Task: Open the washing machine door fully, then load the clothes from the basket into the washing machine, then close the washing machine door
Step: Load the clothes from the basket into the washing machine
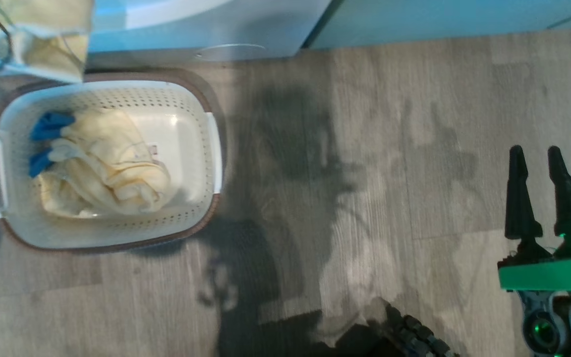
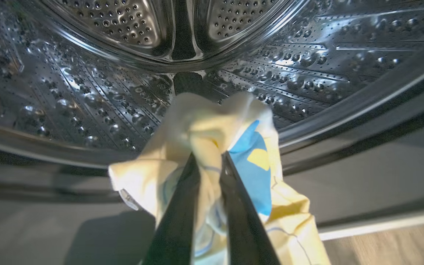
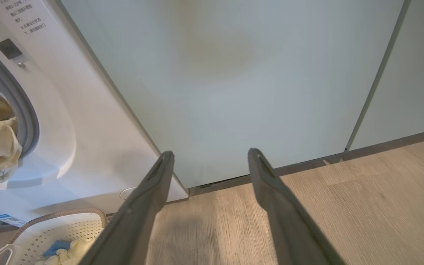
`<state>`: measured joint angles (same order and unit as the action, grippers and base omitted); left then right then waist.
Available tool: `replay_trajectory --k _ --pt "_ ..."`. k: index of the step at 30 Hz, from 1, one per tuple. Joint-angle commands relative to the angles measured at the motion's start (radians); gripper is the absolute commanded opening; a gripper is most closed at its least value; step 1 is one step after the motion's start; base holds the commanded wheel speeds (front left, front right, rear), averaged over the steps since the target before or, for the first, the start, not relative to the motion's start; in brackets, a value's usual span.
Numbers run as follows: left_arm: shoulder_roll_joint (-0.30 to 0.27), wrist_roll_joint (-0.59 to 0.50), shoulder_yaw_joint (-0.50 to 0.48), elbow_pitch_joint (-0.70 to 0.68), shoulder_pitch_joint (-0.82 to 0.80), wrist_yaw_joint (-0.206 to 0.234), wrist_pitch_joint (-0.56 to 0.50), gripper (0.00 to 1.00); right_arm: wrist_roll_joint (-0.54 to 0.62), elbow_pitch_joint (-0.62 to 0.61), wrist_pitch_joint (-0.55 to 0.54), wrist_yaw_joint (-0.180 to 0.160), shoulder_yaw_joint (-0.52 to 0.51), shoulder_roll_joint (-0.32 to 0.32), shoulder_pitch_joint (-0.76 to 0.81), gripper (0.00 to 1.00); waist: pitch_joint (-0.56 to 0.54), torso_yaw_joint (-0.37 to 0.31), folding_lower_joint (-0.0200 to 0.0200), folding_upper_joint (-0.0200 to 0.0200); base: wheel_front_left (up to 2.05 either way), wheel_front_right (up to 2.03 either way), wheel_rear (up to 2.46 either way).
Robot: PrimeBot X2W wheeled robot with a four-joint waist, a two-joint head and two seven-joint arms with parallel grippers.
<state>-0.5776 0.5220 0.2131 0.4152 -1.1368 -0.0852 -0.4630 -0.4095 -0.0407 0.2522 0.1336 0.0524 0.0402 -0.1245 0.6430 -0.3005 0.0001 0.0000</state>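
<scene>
Loading: 1 yellow garment (image 2: 197, 121) is clamped by the left gripper (image 2: 210, 156) at the drum (image 2: 87, 95) mouth for dropping inside; right gripper (image 1: 535, 151) is held spread, empty, aside

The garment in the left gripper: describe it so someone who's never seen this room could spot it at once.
Find the big white washing machine and look at the mouth of its steel drum. There the fingers of the left gripper pinch a pale yellow garment with a bright blue patch. Unlike the other clothes, which lie in the basket on the floor, this one is held up at the drum.
</scene>
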Motion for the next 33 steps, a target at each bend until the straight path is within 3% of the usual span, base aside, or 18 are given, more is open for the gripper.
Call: replay_trajectory --k 1,11,18,25,29,33 --pt "-0.069 -0.011 -0.025 -0.026 -0.063 -0.003 -0.014 0.0 -0.017 -0.025 0.009 -0.003 0.024 0.01 -0.009 1.0 0.028 -0.03 -0.0001 0.0 0.0 0.0 0.0" --pt "-0.158 -0.056 -0.012 0.03 -0.219 -0.016 -0.044 0.0 -0.078 -0.024 0.009 -0.003 0.069 0.01 -0.028 1.0 0.109 -0.131 -0.0001 0.0 0.0 0.0 0.0" --pt "-0.213 -0.134 -0.011 0.077 -0.343 -0.011 0.109 0.0 -0.116 -0.03 0.009 -0.003 0.1 0.01 -0.031 1.0 0.169 -0.196 -0.0001 0.0 0.0 0.0 0.0" --pt "-0.227 -0.236 0.049 0.104 -0.455 -0.022 0.333 0.0 -0.131 -0.032 0.01 -0.003 0.109 0.01 -0.034 1.0 0.19 -0.215 -0.0001 0.0 0.0 0.0 0.0" --pt "-0.228 -0.308 0.08 0.121 -0.506 0.0 0.466 0.0 -0.133 -0.036 0.01 -0.003 0.11 0.01 -0.042 1.0 0.201 -0.216 -0.0001 0.0 0.0 0.0 0.0" --pt "-0.209 -0.297 0.091 0.189 -0.518 -0.003 0.468 0.0 -0.136 -0.037 0.01 -0.003 0.108 0.01 -0.046 1.0 0.209 -0.207 -0.0001 0.0 0.0 0.0 0.0"
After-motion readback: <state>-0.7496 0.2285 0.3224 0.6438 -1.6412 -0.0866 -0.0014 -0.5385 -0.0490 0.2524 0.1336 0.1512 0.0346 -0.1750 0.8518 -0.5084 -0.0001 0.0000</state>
